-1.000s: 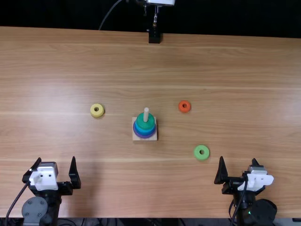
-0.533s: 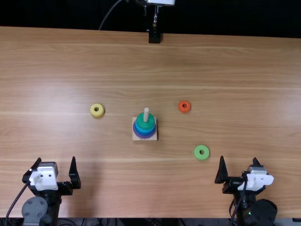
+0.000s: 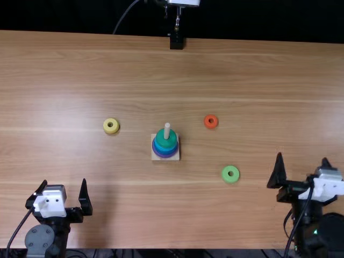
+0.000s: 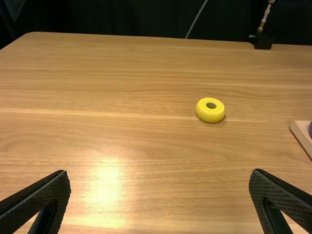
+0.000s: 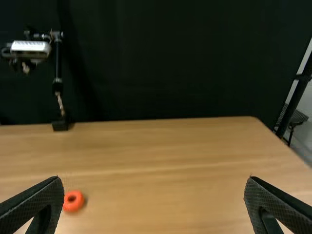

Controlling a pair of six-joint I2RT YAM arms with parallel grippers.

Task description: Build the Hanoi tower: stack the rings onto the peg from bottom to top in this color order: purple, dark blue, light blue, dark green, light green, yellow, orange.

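At the near side of the bench [image 3: 134, 215], the left claw [image 3: 64, 180] is held low and spread wide, with nothing gripped; a resting pose out of the way of the work is suggested. The right claw [image 3: 302, 156] is likewise parted wide and empty, as would be wanted before a ring is straddled.

Nearest of the loose pieces, the light green ring [image 3: 235, 178] is laid flat between the stack and the right claw. By the colour order it is wanted next, and from its side of the bench it is probably best fetched by the right claw.

Farther in, the wooden base [image 3: 155, 157] is set centrally, where it can be served from either side. On its peg [image 3: 167, 130], the purple ring [image 3: 165, 157], dark blue ring [image 3: 165, 153], light blue ring [image 3: 165, 150] and dark green ring [image 3: 166, 143] are seated in the order asked. The peg's top is left bare, so another hole can be threaded over it.

Beyond, the yellow ring [image 3: 110, 130] is placed to the left and the orange ring [image 3: 206, 123] to the right, both flat and well apart, so room is given for fingers around each.
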